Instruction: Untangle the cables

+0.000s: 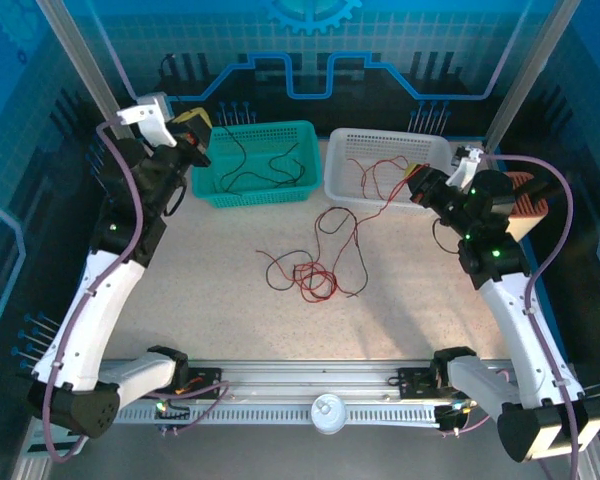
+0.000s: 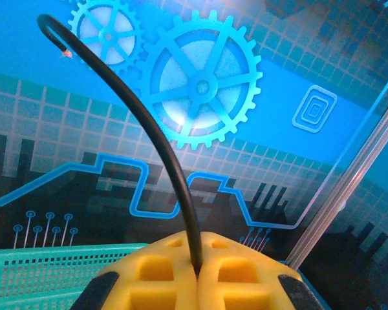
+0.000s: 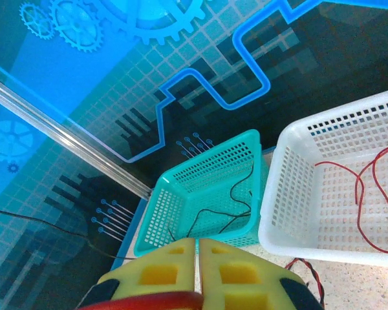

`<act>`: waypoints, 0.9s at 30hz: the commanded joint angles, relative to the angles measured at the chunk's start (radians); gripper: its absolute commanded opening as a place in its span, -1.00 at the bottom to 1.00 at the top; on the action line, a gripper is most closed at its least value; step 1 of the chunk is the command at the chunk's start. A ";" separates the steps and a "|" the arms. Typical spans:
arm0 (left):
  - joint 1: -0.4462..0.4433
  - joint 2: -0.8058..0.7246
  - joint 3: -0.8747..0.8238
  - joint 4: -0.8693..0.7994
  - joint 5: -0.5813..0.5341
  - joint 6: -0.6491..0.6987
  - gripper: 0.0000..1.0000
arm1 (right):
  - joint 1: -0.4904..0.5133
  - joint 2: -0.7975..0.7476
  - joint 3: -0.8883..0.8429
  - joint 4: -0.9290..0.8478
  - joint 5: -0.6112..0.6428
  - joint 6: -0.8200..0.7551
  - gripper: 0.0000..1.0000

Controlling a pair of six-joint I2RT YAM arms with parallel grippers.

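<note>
A tangle of red and black cables (image 1: 305,275) lies in the middle of the table. My left gripper (image 1: 193,135) is raised at the teal basket's left end. Its yellow pads (image 2: 246,278) are shut on a black cable (image 2: 161,142) that arches up and to the left from the left gripper (image 2: 198,268). My right gripper (image 1: 420,188) hangs by the white basket's right front corner, jaws pressed together (image 3: 197,242). A blurred red cable (image 3: 149,301) crosses the base of its pads. From this gripper a red strand runs down toward the tangle.
The teal basket (image 1: 250,128) holds loose black cables (image 3: 236,206). The white basket (image 1: 390,135) beside it holds red cables (image 3: 359,187). Both stand at the back of the table. An orange ribbed object (image 1: 528,200) sits at the right edge. Glass walls enclose the table.
</note>
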 commanded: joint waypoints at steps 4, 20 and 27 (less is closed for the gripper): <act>0.013 0.057 0.048 0.077 0.011 0.050 -1.00 | 0.027 0.029 -0.015 0.028 -0.051 0.035 -1.00; 0.035 0.278 0.173 0.191 0.012 0.176 -1.00 | 0.102 0.075 -0.055 0.260 -0.252 0.098 -1.00; 0.054 0.405 0.200 0.281 0.037 0.199 -1.00 | 0.102 0.011 -0.031 0.163 -0.186 0.027 -1.00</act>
